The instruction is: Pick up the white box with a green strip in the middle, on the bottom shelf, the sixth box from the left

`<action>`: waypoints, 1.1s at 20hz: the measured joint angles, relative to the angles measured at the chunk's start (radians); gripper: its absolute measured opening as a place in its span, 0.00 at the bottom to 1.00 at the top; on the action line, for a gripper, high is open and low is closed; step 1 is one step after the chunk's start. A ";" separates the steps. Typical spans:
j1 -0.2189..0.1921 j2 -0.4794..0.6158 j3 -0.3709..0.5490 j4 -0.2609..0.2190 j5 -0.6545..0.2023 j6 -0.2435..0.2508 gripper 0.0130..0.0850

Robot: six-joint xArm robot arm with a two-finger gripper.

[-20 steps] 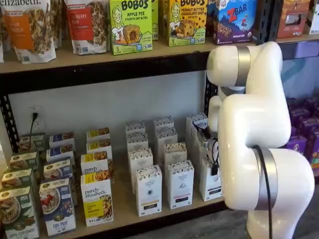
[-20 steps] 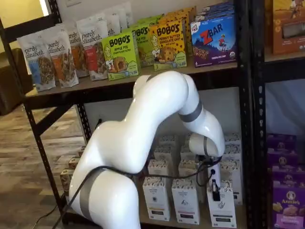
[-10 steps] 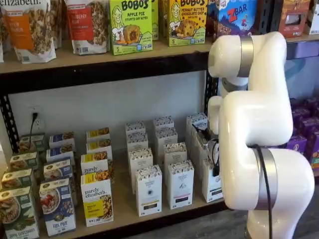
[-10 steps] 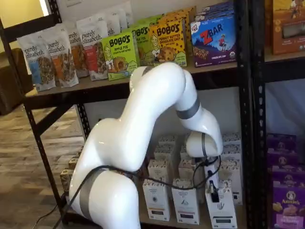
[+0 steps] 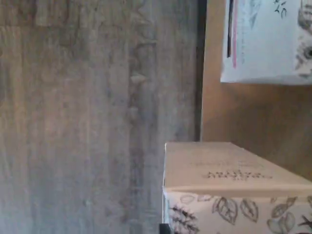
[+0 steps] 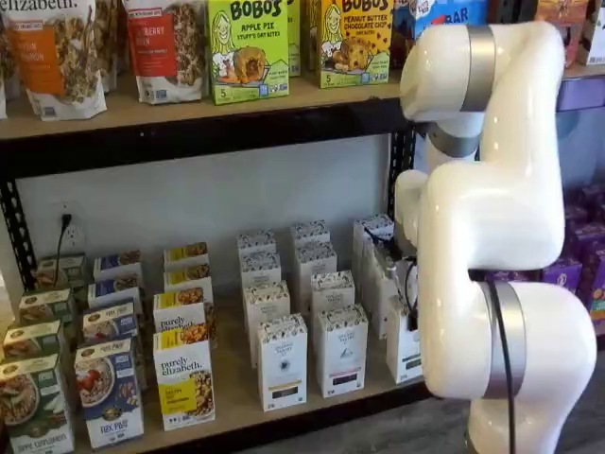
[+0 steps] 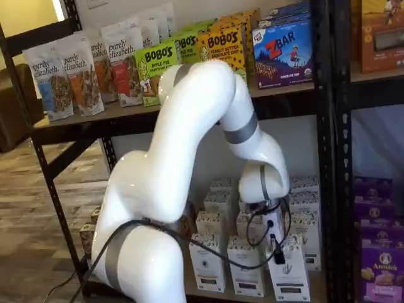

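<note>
Arm reaches down in front of the bottom shelf (image 6: 236, 402), wrist low at the right-hand end of the white cartons. The tool (image 7: 276, 249) sits right against the white box (image 7: 290, 274), the front carton at that end, which is held up off the board; in a shelf view it is half hidden behind the arm (image 6: 402, 345). Only a black finger shows, side-on, over the carton's top, but the carton moves along with the tool, so the fingers are clenched on it; a grip is on. Wrist view shows a leaf-patterned carton top (image 5: 229, 170) at the shelf's front rail, floor beyond.

Risks: neighbouring identical carton (image 7: 246, 268) stands just beside and could be dragged or toppled; a shallow pinch near the top could let the tall box swing out and drop off the shelf's front edge.
</note>
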State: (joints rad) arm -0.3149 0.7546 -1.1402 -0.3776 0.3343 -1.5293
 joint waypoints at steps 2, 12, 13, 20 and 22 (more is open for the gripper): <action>0.002 -0.059 0.057 -0.046 0.012 0.045 0.50; 0.059 -0.388 0.301 0.057 0.162 -0.004 0.50; 0.064 -0.421 0.322 0.062 0.170 -0.004 0.50; 0.100 -0.616 0.402 0.144 0.275 -0.054 0.50; 0.110 -0.647 0.409 0.145 0.301 -0.048 0.50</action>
State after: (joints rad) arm -0.2052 0.1077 -0.7314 -0.2326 0.6357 -1.5775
